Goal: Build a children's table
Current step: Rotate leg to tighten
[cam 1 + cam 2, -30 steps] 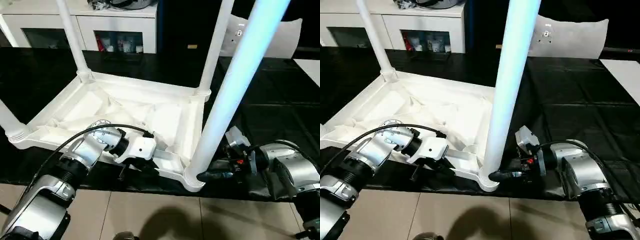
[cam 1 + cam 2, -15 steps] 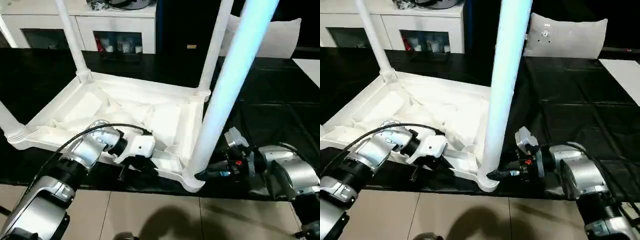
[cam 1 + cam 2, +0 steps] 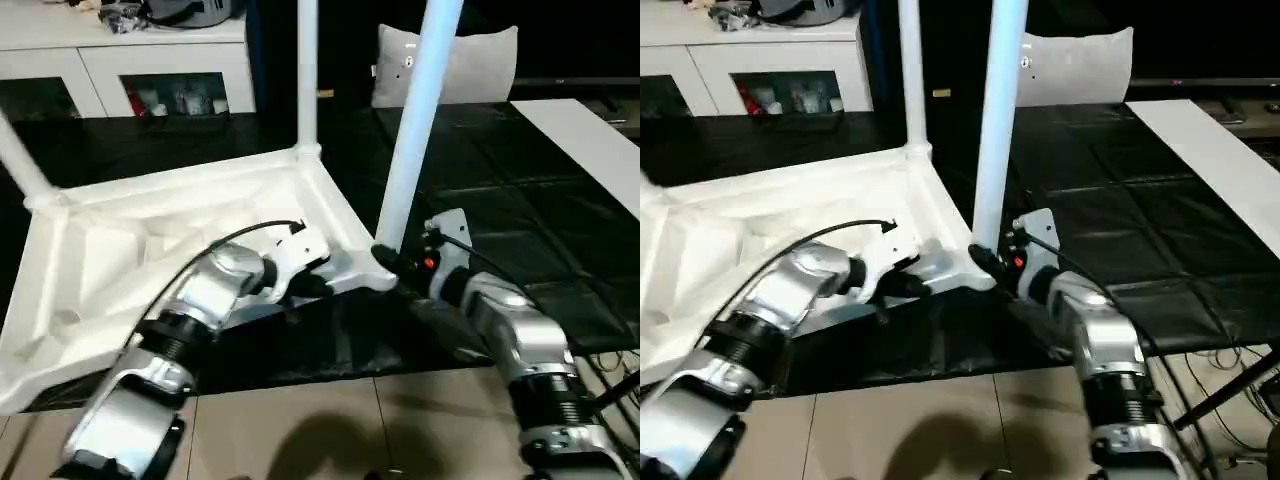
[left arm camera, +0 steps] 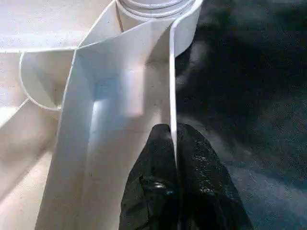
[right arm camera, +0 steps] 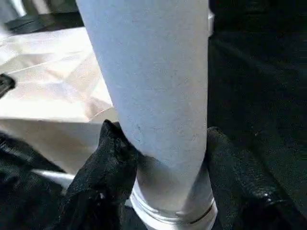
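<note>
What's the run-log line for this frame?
stage: leg fitting | left gripper: shut on tabletop rim | right gripper: clamped round leg near corner socket | tabletop: upside down on black surface

A black quilted mat covers the surface. The upturned children's table lies on it, at the left. A white pillow sits far behind.

A black quilted mat covers the work surface, beige floor tiles showing along the bottom. At upper left stands a white cabinet with glass doors; a grey cushion rests at upper centre-right.
</note>
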Available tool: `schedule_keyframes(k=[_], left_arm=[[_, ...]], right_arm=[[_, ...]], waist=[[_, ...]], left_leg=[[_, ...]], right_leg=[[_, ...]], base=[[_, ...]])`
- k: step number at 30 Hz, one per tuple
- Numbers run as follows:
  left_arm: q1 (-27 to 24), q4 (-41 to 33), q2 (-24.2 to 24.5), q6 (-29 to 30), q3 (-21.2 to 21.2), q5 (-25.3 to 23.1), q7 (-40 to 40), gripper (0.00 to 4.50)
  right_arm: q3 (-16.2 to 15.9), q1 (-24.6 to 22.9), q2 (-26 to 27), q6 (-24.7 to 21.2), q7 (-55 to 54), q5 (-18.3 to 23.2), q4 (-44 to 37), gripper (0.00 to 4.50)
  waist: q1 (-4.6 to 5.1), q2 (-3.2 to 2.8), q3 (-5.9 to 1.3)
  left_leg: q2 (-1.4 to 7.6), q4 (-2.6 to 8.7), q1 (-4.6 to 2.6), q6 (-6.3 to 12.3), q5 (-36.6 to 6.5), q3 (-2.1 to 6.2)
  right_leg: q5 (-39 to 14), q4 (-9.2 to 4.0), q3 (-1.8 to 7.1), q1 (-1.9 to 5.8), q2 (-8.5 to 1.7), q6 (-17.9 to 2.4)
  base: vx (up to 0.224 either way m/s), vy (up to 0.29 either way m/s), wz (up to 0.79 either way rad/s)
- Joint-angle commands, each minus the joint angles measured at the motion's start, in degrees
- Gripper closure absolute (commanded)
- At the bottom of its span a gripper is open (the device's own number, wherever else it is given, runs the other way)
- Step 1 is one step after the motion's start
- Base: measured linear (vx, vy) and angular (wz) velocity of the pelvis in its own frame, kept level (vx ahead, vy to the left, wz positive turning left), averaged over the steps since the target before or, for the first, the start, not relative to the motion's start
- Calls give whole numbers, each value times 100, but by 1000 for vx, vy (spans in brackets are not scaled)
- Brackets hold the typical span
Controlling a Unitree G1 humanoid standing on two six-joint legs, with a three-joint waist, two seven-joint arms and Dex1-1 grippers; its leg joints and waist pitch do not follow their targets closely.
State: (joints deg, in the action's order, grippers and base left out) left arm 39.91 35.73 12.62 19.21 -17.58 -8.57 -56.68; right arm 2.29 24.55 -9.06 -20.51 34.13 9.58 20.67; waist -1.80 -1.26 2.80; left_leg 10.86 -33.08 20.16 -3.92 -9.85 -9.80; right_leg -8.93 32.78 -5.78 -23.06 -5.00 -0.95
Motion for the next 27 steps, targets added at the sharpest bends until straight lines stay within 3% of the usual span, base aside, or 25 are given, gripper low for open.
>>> schedule_keyframes(k=[1, 4, 5, 12, 18, 23, 27], left_arm=[[78, -101, -465, 32, -146, 127, 221, 450], [79, -66, -434, -31, -143, 88, 266, 450], [72, -39, -381, -129, -158, 62, 251, 450], [-32, 26, -9, -697, -326, -97, -85, 450], [-200, -39, 577, -1483, -620, -102, -1120, 450], [-274, -81, 858, -2098, -835, -36, -1794, 450], [-282, -67, 1108, -2617, -1064, -109, -2295, 450]], right_arm=[[-382, 257, 425, 68, 155, 173, -73, 184], [-327, 248, 373, 104, 243, 230, -63, 177], [-266, 235, 305, 113, 326, 290, -59, 148], [-159, 132, -277, 167, 1272, 556, -181, 90], [-520, -54, -1390, 521, 2857, 393, -257, 45], [-654, 27, -1814, 586, 3494, 365, -86, 6], [-874, 84, -2125, 683, 4389, 567, -32, 6]], waist=[[-54, 33, -315], [-84, 35, -327], [-89, 36, -326], [-165, 38, -374], [-270, 40, -364], [-384, 29, -371], [-450, 35, -370]], left_leg=[[127, 386, -7, 284, -1856, 78], [146, 389, -2, 334, -1717, 67], [149, 391, 0, 337, -1693, 64], [168, 353, 61, 523, -1164, 46], [195, 354, 38, 542, -1236, 35], [236, 371, -16, 420, -1434, 28], [245, 369, -6, 425, -1484, 25]], right_leg=[[-2850, -566, 199, 256, -329, -603], [-2461, -515, 228, 273, -334, -780], [-2409, -505, 232, 275, -336, -802], [-1543, -384, 261, 342, -354, -1087], [-1800, -401, 252, 345, -361, -1032], [-1914, -394, 271, 304, -364, -1061], [-1836, -371, 275, 314, -379, -1121]], base=[[0, 0, 0], [0, 0, 0], [0, 0, 0], [0, 0, 0], [0, 0, 0], [0, 0, 0], [0, 0, 0]])
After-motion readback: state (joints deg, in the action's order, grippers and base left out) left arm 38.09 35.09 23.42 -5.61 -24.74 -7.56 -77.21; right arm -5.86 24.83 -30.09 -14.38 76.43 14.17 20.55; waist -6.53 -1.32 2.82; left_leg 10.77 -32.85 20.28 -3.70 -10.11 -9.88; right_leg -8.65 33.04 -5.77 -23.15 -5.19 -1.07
